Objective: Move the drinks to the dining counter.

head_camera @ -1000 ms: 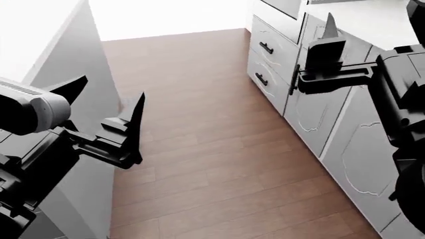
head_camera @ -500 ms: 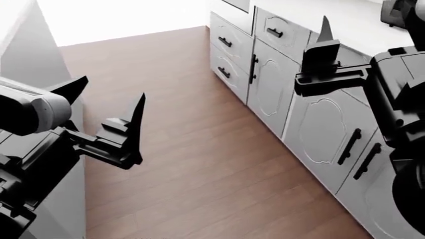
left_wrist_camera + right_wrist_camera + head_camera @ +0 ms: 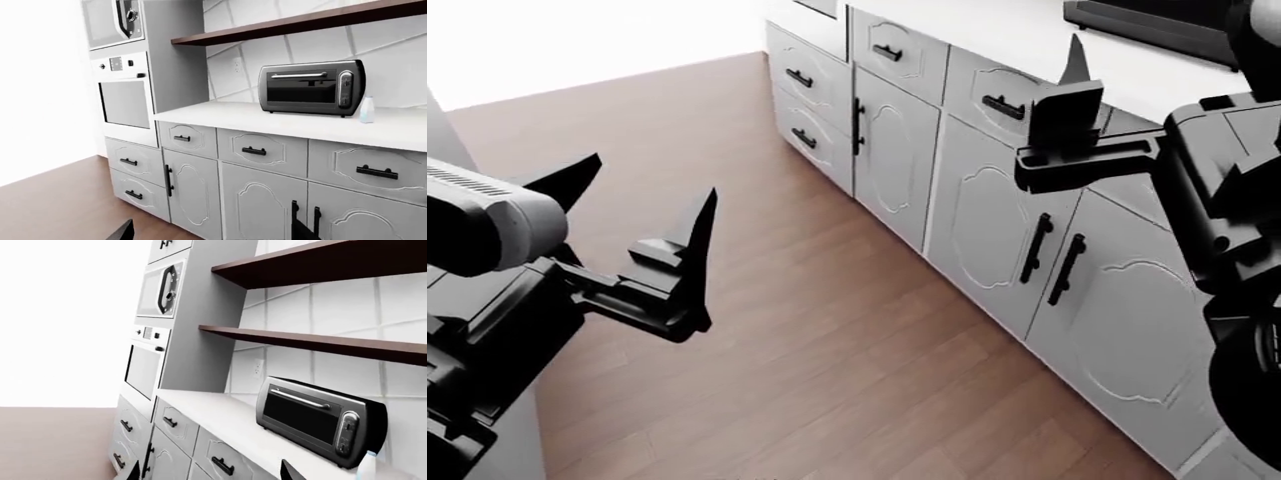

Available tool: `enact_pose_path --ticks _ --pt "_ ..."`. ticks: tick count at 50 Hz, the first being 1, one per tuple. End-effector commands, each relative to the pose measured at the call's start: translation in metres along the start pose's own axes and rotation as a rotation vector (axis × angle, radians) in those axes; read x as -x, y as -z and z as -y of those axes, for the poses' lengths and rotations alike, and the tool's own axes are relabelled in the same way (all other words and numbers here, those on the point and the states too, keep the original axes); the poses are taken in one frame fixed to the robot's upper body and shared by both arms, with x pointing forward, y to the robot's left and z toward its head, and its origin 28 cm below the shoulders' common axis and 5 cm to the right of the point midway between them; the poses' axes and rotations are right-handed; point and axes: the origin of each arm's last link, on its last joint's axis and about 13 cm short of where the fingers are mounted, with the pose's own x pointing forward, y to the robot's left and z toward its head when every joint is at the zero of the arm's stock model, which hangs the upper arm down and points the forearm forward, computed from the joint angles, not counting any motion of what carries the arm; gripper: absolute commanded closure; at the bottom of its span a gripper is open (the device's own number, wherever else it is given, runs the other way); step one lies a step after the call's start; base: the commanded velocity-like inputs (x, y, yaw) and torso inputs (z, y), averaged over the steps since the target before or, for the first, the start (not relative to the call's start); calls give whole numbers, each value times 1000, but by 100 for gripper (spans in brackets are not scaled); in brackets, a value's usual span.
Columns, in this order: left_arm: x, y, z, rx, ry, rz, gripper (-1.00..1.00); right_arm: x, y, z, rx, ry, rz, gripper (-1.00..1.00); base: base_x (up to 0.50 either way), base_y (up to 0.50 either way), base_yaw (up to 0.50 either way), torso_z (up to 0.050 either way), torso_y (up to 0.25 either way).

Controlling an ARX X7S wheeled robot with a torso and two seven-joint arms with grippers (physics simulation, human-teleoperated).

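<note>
One of the drinks, a small pale plastic bottle with a light-blue label (image 3: 366, 110) (image 3: 366, 467), stands on a white countertop (image 3: 280, 122) right beside a black toaster oven (image 3: 311, 87) (image 3: 313, 420). No other drink shows. The dining counter is out of view. My left gripper (image 3: 654, 178) (image 3: 213, 235) is open and empty over the wooden floor, well away from the bottle. The right gripper (image 3: 1078, 60) (image 3: 211, 475) is open and empty too, held in front of the light-grey cabinets below that countertop.
Light-grey cabinets with black handles (image 3: 988, 200) run along the right. A built-in wall oven (image 3: 123, 97) and microwave (image 3: 163, 290) stand at the row's far end. Two brown shelves (image 3: 313, 342) hang above the countertop. Wooden floor (image 3: 814, 330) lies between. A grey panel (image 3: 527, 440) sits by my left arm.
The view has swung toward the cabinet row, which slid left in the head view. The toaster oven has come into sight at top right. Both arms keep their pose, grippers open.
</note>
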Motion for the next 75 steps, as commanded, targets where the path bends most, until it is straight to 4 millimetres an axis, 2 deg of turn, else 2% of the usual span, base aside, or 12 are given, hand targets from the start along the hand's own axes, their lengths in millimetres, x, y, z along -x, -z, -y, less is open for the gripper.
enact_pose_path --ticks 1,27,29,38,75 --pt "0 1 0 -2 0 -3 -100 1 1 1 -9 5 -5 -100 -108 -163 -500 0 0" --pt "0 2 0 -2 6 -5 -100 -2 -1 -1 -2 5 -9 -100 -106 -135 -500 0 0" --pt "1 1 0 -3 4 -4 -100 0 -2 0 -47 -8 -4 -100 365 -342 0 0 0" --pt "1 2 0 -2 1 -6 -100 2 1 0 -54 -29 -12 -100 603 44 0 0 0" --pt "2 2 0 -4 6 -2 -100 1 0 -3 -5 -29 -10 -100 607 108 0 0 1"
